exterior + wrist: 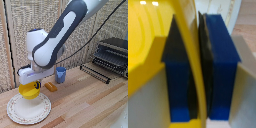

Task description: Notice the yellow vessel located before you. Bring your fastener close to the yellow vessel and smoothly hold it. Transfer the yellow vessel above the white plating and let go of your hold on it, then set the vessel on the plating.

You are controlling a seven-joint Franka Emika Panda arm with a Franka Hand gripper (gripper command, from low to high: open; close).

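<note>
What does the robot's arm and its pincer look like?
The arm is fat, round and white, with a dark grey patch along it and a thin black cable hanging beside it. The pincer is a white block with dark-blue, flat fingers.

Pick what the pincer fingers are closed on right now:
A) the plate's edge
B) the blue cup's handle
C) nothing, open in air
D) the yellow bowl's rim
D. In the wrist view the two dark-blue fingers pinch the thin wall of the yellow bowl between them; in the exterior view the pincer holds the bowl over the plate, with the blue cup standing apart.
</note>
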